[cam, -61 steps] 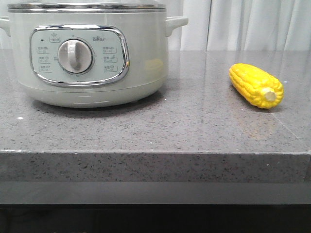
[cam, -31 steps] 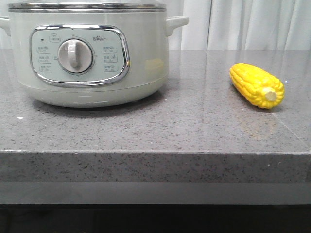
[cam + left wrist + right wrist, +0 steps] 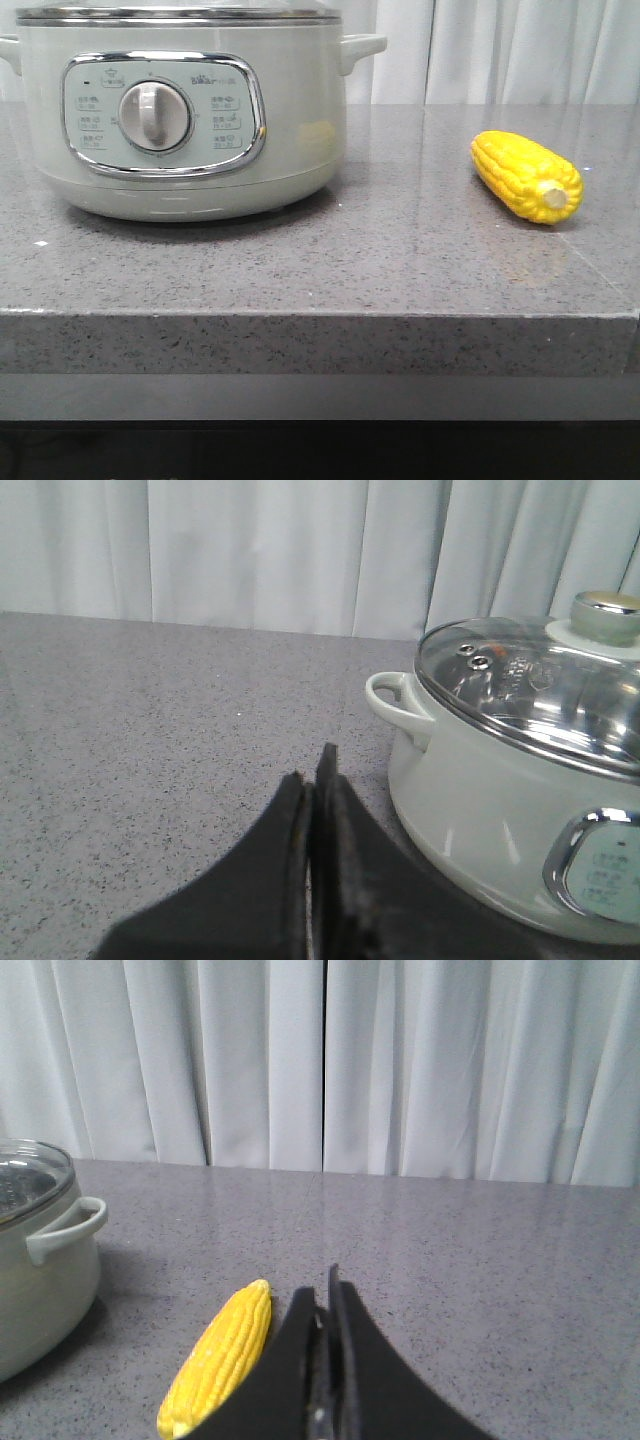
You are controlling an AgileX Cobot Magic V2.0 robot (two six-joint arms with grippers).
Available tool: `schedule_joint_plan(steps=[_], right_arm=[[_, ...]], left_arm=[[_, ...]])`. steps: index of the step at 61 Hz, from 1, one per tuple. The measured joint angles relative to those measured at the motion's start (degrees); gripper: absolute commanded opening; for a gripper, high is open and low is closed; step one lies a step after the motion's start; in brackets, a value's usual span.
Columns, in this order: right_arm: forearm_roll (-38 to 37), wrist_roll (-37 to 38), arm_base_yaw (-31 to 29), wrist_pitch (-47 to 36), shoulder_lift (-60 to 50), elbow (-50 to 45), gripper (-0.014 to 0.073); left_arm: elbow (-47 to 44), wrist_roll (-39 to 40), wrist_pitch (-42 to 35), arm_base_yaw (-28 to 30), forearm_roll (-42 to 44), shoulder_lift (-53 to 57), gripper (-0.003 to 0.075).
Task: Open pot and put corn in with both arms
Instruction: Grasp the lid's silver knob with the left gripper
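Observation:
The pale grey-green pot (image 3: 180,110) stands at the left of the counter, its metal-rimmed glass lid (image 3: 540,690) on with a round knob (image 3: 606,612) on top. The yellow corn (image 3: 526,175) lies on the counter at the right, pale stub end toward the front. My left gripper (image 3: 312,775) is shut and empty, raised short of the pot. My right gripper (image 3: 322,1300) is shut and empty, raised away from the corn (image 3: 222,1355). Neither gripper shows in the front view.
The grey speckled counter (image 3: 330,270) ends in a front edge close to the camera. White curtains (image 3: 330,1060) hang behind the counter. The pot's other side handle (image 3: 65,1228) shows in the right wrist view.

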State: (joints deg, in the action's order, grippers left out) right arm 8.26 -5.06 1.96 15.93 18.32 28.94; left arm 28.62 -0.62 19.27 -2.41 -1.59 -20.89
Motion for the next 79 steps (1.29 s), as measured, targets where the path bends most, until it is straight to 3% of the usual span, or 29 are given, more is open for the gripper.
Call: schedule_joint_plan(steps=[11,14,19,27,32,38,51,79], right_arm=[[0.0,0.0,0.0,4.3,8.5,7.0,-0.0065],[0.0,0.0,0.0,4.9,9.2,7.2,-0.0046],[0.0,0.0,0.0,5.6,9.3,7.2,0.0048],[0.0,0.0,0.0,5.7,9.3,7.2,0.0358],[0.0,0.0,0.0,5.9,9.3,7.2,0.0545],[0.0,0.0,0.0,6.1,9.3,7.2,0.0648],[0.0,-0.1,0.0,6.9,9.3,7.2,0.0655],[0.0,-0.1,0.0,8.2,9.3,7.2,0.0655]], left_arm=[[5.0,0.0,0.4,0.0,0.0,-9.0,-0.0010],[5.2,0.0,0.4,0.0,0.0,-9.8,0.0041],[5.4,0.0,0.6,0.0,0.0,-10.1,0.0204],[5.4,0.0,0.6,0.0,0.0,-10.1,0.0572],[5.4,0.0,0.6,0.0,0.0,-10.1,0.0657],[5.4,0.0,0.6,0.0,-0.7,-10.1,0.0647],[9.5,-1.7,4.1,-0.8,-3.7,-14.7,0.0619],[47.0,-3.0,24.8,-16.2,-4.0,-48.2,0.0619]])
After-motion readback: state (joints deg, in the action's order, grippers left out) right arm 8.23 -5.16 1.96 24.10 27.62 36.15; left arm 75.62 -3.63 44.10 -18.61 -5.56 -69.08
